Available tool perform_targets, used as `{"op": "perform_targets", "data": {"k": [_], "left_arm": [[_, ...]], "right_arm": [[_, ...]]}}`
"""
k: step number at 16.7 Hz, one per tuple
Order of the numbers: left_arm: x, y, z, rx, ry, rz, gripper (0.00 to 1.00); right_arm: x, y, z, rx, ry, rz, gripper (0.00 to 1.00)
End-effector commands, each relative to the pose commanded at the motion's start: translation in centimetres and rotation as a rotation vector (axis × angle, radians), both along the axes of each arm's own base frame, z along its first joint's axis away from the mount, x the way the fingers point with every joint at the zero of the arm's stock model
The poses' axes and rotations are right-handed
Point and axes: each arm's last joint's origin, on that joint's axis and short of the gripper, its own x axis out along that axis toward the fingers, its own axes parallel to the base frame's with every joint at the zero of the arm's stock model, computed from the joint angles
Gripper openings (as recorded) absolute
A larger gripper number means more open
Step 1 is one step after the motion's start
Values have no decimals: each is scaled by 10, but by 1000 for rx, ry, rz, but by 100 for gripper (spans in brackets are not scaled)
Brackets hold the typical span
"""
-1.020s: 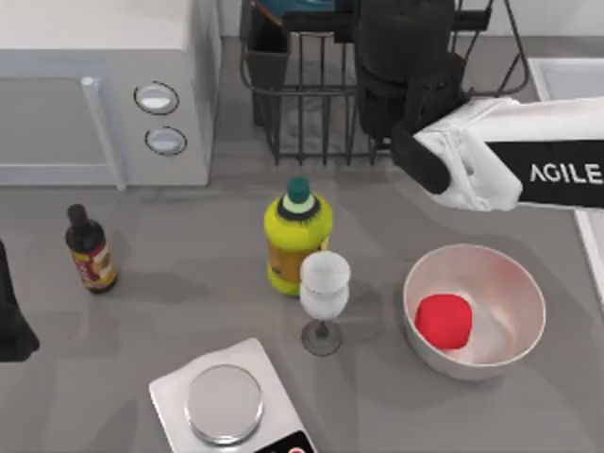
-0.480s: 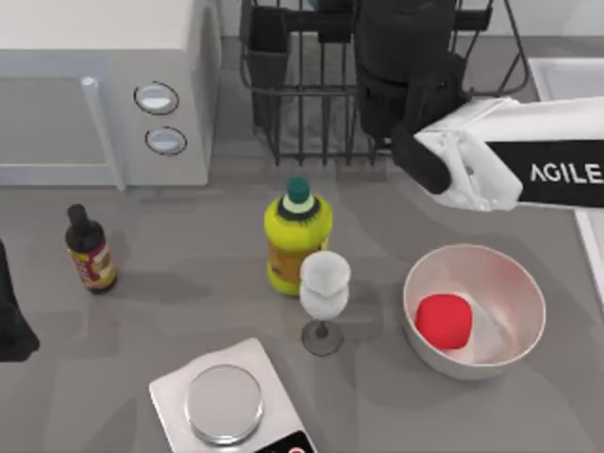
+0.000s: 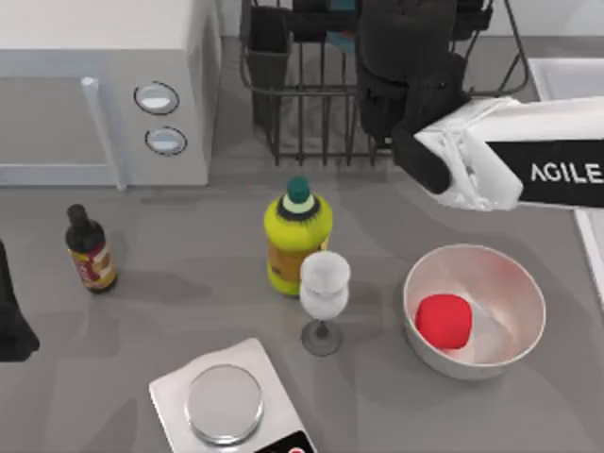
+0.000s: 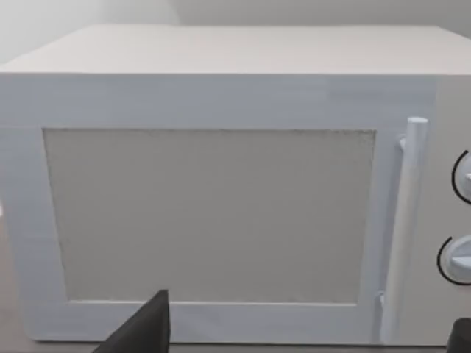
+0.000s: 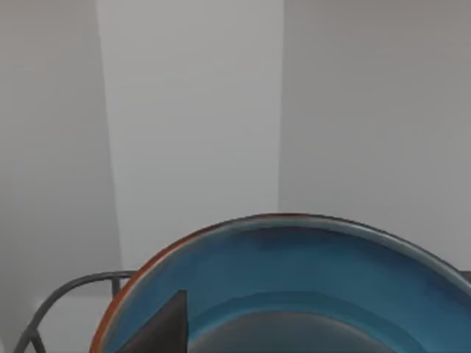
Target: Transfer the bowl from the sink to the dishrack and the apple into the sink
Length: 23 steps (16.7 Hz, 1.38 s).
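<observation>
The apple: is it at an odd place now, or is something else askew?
The apple lies inside the white bowl on the table's right side, not in the sink. The bottles and the wine glass stand upright; nothing looks spilled.

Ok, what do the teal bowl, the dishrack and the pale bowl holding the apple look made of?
Teal bowl: likely glazed ceramic, smooth with an orange-red rim line. Dishrack: thin black wire, probably coated metal. Pale bowl: glossy, pinkish sheen inside, ceramic or metal. Apple: plain matte red.

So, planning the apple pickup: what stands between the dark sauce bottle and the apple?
In the top view, the yellow bottle and wine glass stand between the sauce bottle and the apple.
</observation>
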Motion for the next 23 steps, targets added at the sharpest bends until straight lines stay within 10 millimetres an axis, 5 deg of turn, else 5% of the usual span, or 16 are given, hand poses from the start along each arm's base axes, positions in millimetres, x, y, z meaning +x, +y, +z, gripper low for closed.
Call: {"op": "perform_targets", "data": {"k": [7, 12, 15, 18, 20, 23], "left_arm": [[0, 0, 0, 0, 0, 0, 100], [0, 0, 0, 0, 0, 0, 100], [0, 0, 0, 0, 0, 0, 100], [0, 0, 0, 0, 0, 0, 100], [0, 0, 0, 0, 0, 0, 100], [0, 0, 0, 0, 0, 0, 100]], "right_arm": [[-1, -7, 0, -11, 15, 2, 100], [-23, -68, 25, -41, 66, 3, 100], [-63, -119, 56, -30, 53, 4, 100], [-124, -171, 83, -4, -5, 4, 100], [-169, -201, 86, 11, -53, 4, 100], [-229, -233, 64, 20, -111, 4, 100]]}}
